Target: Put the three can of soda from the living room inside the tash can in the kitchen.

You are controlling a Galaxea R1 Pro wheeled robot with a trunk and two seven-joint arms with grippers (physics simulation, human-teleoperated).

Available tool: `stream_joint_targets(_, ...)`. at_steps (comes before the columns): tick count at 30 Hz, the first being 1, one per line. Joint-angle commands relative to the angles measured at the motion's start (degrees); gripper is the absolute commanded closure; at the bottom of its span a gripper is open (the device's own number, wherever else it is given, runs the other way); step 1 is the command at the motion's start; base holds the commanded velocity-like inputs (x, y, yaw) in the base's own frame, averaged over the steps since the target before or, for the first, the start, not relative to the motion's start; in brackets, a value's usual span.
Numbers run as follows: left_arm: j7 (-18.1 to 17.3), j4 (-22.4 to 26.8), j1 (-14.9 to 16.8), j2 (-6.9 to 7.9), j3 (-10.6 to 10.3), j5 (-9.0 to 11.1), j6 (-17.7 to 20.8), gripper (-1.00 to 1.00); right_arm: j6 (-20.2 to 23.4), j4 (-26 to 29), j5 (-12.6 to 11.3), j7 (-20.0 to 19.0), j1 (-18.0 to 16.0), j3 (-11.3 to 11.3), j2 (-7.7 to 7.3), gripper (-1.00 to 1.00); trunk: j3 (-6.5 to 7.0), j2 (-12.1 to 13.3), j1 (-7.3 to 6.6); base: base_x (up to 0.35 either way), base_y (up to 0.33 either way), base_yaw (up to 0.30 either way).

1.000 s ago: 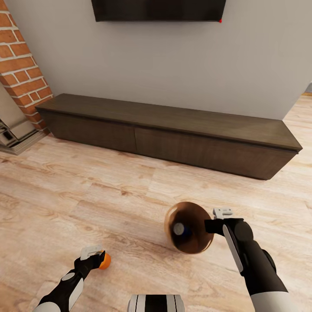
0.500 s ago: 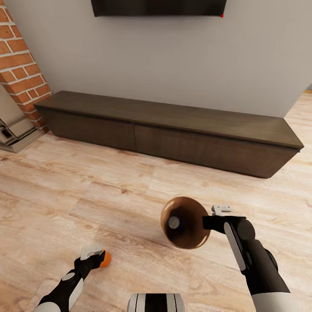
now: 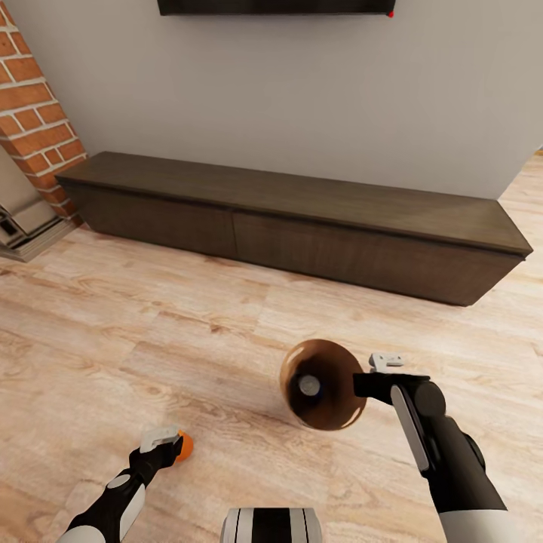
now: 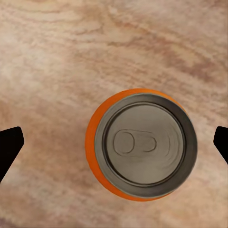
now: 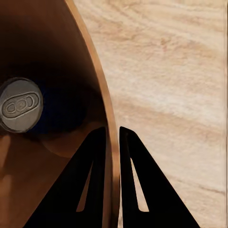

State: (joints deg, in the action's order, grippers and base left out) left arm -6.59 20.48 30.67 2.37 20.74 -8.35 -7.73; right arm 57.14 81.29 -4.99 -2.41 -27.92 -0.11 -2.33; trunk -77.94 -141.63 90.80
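An orange can of soda (image 3: 185, 446) stands upright on the wood floor, its silvery top (image 4: 145, 142) facing the left wrist camera. My left gripper (image 3: 170, 443) hangs over it, open, with its fingertips (image 4: 9, 147) wide apart and clear of the can. My right gripper (image 3: 360, 386) is shut on the copper-brown rim (image 5: 97, 85) of the tash can (image 3: 332, 413), one finger inside and one outside. It holds the can tilted above the floor. Inside lies a dark blue can of soda (image 3: 308, 386), also seen as the blue can (image 5: 21, 104) in the right wrist view.
A long dark wood TV cabinet (image 3: 302, 226) runs along the grey wall ahead, under the wall TV (image 3: 271, 6). The brick fireplace (image 3: 30, 113) stands at the far left. Light wood floor (image 3: 151, 332) spreads between me and the cabinet.
The whole picture has slid up a little, so the camera has moved. Both arms keep their poses; the tash can sits slightly higher and further left in view.
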Motion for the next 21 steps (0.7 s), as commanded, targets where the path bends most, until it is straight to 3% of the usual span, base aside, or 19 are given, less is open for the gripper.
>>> stream_joint_targets(1,0.0,0.0,0.0,0.0,0.0,0.0,0.0,-1.0,0.0,0.6,-1.6,-0.4,0.0,0.0,0.0,1.0,-0.02,0.0,-0.01,0.0,0.0,0.0)
stream_joint_targets(21,0.0,0.0,0.0,0.0,0.0,0.0,0.0,-1.0,0.1,3.2,-1.6,-0.4,0.0,-0.1,-0.07,1.0,-0.09,0.0,-0.01,0.0,0.0,0.0)
